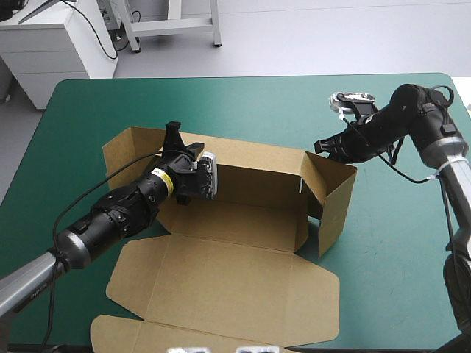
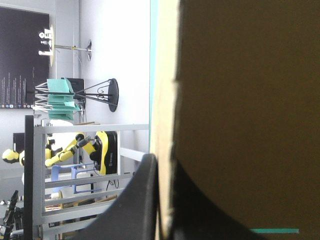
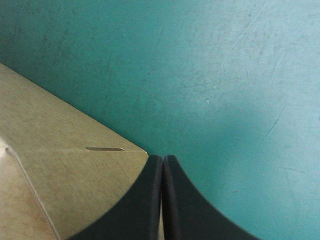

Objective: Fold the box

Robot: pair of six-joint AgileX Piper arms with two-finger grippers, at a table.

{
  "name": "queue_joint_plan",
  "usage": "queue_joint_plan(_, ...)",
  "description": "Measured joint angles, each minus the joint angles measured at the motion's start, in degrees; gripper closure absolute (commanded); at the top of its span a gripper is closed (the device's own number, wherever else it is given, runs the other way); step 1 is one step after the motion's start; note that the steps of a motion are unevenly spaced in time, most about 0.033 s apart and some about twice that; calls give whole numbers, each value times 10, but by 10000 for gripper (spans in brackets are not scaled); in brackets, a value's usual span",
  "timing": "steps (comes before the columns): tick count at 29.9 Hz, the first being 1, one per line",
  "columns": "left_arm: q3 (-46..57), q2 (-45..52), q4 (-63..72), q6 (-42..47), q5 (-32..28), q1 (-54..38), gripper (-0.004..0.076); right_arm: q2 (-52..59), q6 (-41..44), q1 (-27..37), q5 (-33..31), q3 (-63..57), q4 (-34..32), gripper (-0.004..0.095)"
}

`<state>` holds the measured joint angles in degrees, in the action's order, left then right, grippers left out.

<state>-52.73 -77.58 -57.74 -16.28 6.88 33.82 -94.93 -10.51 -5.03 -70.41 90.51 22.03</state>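
Two tools: left tool (image 2: 161, 162) clamps the one box, right tool (image 3: 162, 158) is shut on nothing.

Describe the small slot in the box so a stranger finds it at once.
Find the brown box on the teal-green table and go to its raised right end, at the right gripper. The slot is the short, thin cut beside the corner fold there; the board around it is plain.

the brown box (image 1: 243, 220) lies mid-table — back and right walls raised, lid flat.
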Motion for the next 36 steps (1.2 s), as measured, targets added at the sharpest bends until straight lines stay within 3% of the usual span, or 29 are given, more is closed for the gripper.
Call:
queue_joint_plan(18,-10,-14,-35,47,-10,0,733,90,-9,0,2,-78,7,928)
queue_joint_plan(25,-11,-15,-39,47,-11,0,732,110,-56,0,1,-165,55,926)
queue_joint_plan(36,-11,-15,-39,48,-12,0,732,200,-151,-20,136,-303,133,924)
